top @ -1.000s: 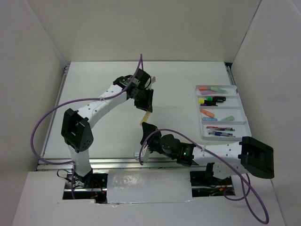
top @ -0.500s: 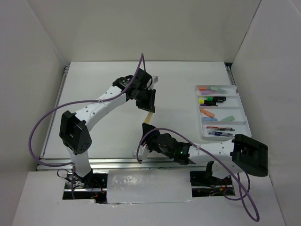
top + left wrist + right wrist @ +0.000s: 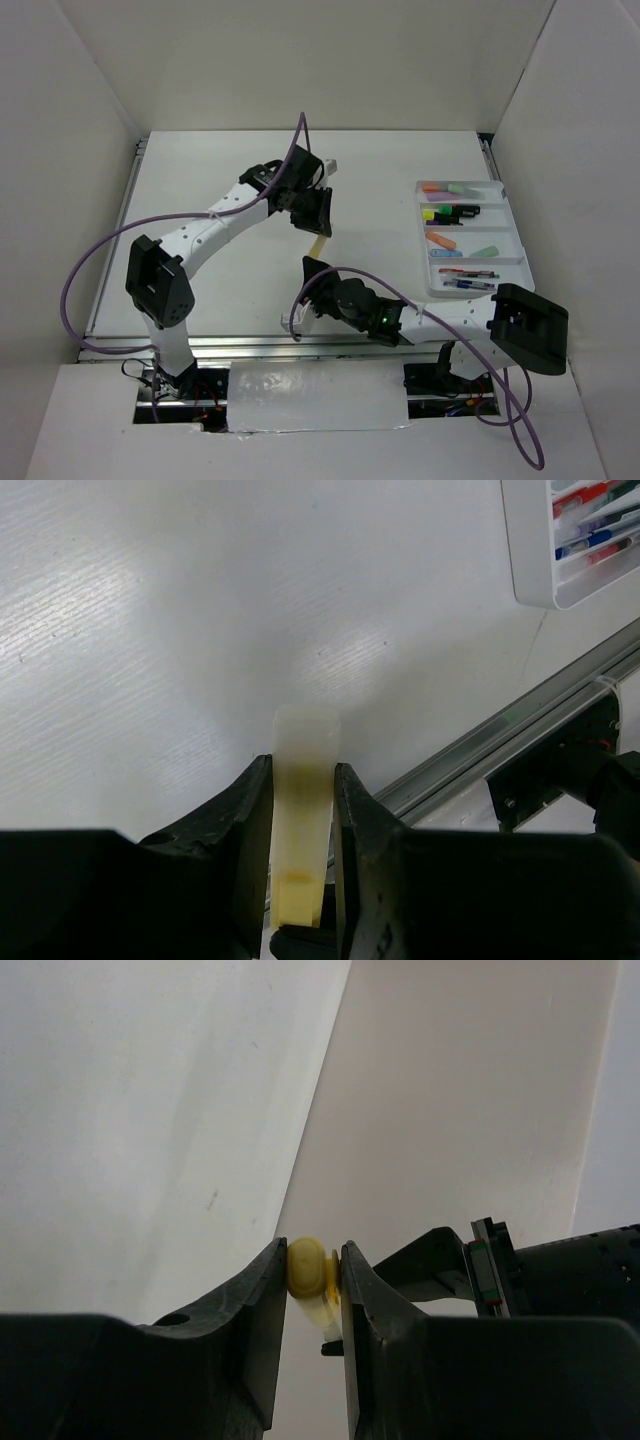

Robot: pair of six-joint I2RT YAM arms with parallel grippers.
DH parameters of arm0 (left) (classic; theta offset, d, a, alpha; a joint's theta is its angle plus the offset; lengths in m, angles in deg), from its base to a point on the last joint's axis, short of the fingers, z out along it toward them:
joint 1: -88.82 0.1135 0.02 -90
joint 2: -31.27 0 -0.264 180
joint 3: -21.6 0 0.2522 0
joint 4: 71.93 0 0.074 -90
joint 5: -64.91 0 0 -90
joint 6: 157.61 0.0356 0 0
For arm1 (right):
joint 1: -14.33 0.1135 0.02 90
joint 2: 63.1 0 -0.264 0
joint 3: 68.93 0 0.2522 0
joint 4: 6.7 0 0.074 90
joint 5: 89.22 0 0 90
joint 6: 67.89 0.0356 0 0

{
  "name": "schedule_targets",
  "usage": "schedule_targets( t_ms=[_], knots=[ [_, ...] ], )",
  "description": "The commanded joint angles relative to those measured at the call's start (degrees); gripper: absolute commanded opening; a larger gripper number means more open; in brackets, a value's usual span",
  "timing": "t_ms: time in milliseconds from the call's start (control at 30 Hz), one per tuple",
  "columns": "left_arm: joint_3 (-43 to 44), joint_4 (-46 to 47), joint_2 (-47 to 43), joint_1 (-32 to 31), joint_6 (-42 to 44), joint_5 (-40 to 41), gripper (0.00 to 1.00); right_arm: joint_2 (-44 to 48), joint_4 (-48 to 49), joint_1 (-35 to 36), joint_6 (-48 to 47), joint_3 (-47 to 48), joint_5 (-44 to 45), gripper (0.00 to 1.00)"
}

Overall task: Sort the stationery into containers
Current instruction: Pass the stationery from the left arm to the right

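robot lab test cell, my bench.
white table (image 3: pixel 200 200) boxed in by bare white panels (image 3: pixel 300 60), aluminium rail (image 3: pixel 230 343) along the near edge, purple cables (image 3: pixel 300 128) looping off my left arm (image 3: pixel 215 225) and right arm (image 3: pixel 450 318).

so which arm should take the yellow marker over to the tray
Right. The right pincer also grips the yellow marker, and the white tray lies on that side; the left pincer would reach across.

White table (image 3: pixel 220 190), matte, plain. Metal rail (image 3: pixel 250 345) along near edge. On table, close to right edge: white divided tray (image 3: pixel 468 240), long compartments running left to right (markers and pens (image 3: pixel 440 240) lie inside, several colours).
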State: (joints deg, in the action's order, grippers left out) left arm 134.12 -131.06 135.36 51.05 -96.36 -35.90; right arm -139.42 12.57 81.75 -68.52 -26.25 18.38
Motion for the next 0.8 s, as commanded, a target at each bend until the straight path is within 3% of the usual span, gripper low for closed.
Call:
schedule_targets(
  t_ms=[0, 67, 133, 167, 233, 267, 500, 600, 767],
  knots=[
    [-1.4, -0.3, -4.1, -0.5, -1.0, -2.8, 0.10, 0.2, 4.4, -1.2, -0.3, 1.7, 1.6, 0.00],
    [-2.0, 0.2, -5.0, -0.5, -0.6, -1.6, 0.18, 0.9, 3.6, -1.2, -0.4, 1.6, 1.7, 0.00],
    [-2.6, 0.5, -5.5, -0.5, -0.4, 1.2, 0.37, 2.2, 2.7, -1.1, -0.3, 1.4, 1.7, 0.00],
    [-2.8, 0.5, -5.9, -0.5, -0.3, 2.4, 0.49, 3.3, 2.5, -1.1, -0.5, 1.0, 1.8, 0.00],
    [-2.5, 0.2, -6.4, -0.3, -0.2, 6.3, 0.93, 4.3, 1.3, -1.1, -0.5, 0.6, 1.8, 0.00],
    [-1.7, -0.2, -6.4, 0.0, 0.0, 7.5, 0.99, 5.5, 0.8, -1.1, -0.5, 0.5, 2.0, 0.00],
    [-1.5, 1.8, -9.5, 8.7, 0.4, 7.0, 0.99, 9.8, -6.4, -4.1, 3.5, 0.9, 2.0, 0.00],
    [-4.9, 5.0, -11.8, 14.5, 1.1, 0.4, 0.99, 8.3, -23.3, -11.9, 12.0, 10.7, 0.1, 0.00],
    [-6.6, 7.5, -12.8, 19.9, 5.1, -6.3, 0.99, -3.1, -38.9, -34.8, 22.5, 28.5, -8.4, 0.00]
  ],
)
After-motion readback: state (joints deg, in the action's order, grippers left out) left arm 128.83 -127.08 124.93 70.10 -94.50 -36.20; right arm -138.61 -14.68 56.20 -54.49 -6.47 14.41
